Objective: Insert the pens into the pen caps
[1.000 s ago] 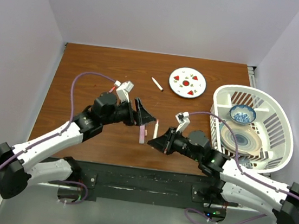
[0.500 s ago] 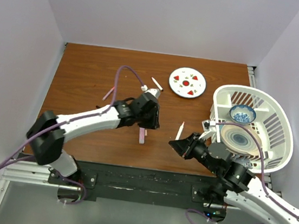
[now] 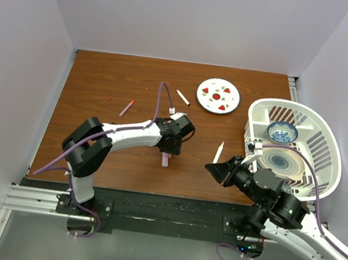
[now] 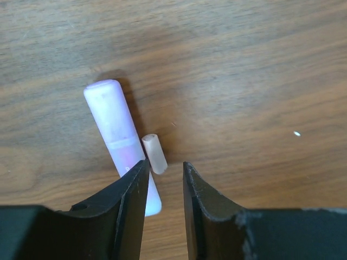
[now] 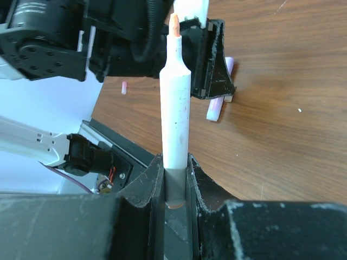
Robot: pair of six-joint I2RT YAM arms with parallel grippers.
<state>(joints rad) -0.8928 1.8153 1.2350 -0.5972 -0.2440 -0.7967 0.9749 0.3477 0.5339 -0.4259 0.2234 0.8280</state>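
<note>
Wood table [image 3: 103, 83]: left claw [image 4: 165, 166] spread over cap [image 4: 154, 153] unseen from above; right claw [image 5: 174, 165] pinches pen [image 5: 176, 103].

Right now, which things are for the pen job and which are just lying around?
For the job: pink marker, small cap, held white pen, loose white pen, thin pink piece.
Just lying about: red-marked plate, white basket, blue bowl.

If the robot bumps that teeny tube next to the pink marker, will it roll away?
Probably. The pen cap is a round tube lying on its side on the smooth table, so a nudge would likely roll it. It looks very light, so the left gripper, jaws open, might flick it. The pink marker beside it may block rolling that way.
</note>
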